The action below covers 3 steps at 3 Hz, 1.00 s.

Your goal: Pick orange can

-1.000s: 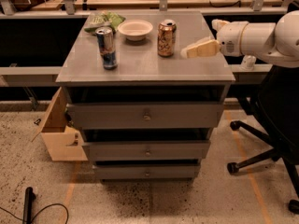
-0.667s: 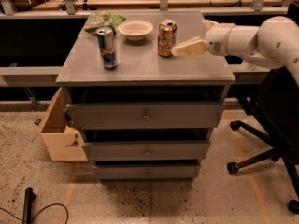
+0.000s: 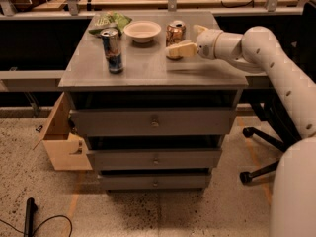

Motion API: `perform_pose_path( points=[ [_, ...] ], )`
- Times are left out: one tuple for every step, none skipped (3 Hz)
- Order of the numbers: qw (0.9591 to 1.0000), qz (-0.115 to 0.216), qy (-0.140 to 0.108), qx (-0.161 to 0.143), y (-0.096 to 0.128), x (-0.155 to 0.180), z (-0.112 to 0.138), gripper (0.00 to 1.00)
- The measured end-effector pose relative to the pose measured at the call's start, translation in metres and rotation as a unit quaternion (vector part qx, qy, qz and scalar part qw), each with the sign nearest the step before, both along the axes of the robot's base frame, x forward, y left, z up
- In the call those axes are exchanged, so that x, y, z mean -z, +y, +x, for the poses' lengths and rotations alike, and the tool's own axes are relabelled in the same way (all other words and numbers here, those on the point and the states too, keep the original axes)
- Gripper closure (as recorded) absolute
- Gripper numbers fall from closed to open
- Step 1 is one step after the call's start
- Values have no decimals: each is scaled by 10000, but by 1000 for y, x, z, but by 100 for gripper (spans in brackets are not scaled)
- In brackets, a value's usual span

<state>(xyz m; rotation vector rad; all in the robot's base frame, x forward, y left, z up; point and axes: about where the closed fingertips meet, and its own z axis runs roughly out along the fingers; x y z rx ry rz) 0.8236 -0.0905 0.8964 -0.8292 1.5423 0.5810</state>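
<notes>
The orange can (image 3: 174,34) stands upright about halfway back on the grey cabinet top (image 3: 148,68), right of middle. It has a copper-orange body and a silver top. My gripper (image 3: 188,40) comes in from the right on the white arm (image 3: 266,58) at can height. It is open. Its near finger (image 3: 180,50) lies in front of the can's lower right side and its far finger (image 3: 199,29) shows behind and to the right. The can still stands on the top.
A white bowl (image 3: 142,31) sits just left of the can, with a green bag (image 3: 109,21) behind it. A taller blue-and-silver can (image 3: 112,50) stands at the front left. A wooden box (image 3: 61,142) is at the cabinet's left and an office chair base (image 3: 259,152) at the right.
My gripper has moved left along the cabinet top, from well right of the orange can to right beside it. The can, bowl and blue can have not moved.
</notes>
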Motion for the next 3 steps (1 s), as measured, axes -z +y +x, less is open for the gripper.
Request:
perform_pose_path(
  points=[
    [9998, 131, -50, -153, 24, 5, 22, 23],
    [9988, 288, -216, -329, 45, -10, 30, 47],
    [9951, 592, -656, -444, 48, -63, 25, 77]
  ],
)
